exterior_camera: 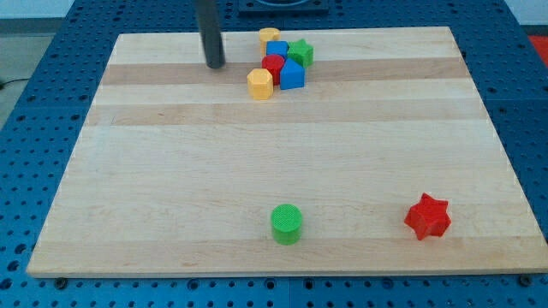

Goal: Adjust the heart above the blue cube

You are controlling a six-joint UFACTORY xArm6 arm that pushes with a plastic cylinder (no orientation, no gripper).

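A pale wooden board [282, 171] with lengthwise grain bands is laid on a blue perforated table [34, 94]; a dark fixture is cut off at the view's top.

Eight blocks are counted: two yellow, two blue, two green and two red in part, as follows. My tip [215, 64], a plain rod end with nothing to open, close or hold, is set on the board near the view's top. Just to its right a tight cluster is seen: a yellow hexagonal block [260, 84] nearest, a red block [273, 66] of unclear shape, a blue cube [292, 74], a second blue block [276, 50], a green star [300, 53], and the yellow heart [270, 36] at the cluster's top, above the blue blocks.

Well below the tip, a green cylinder [287, 223] and a red star [427, 216] are found apart.
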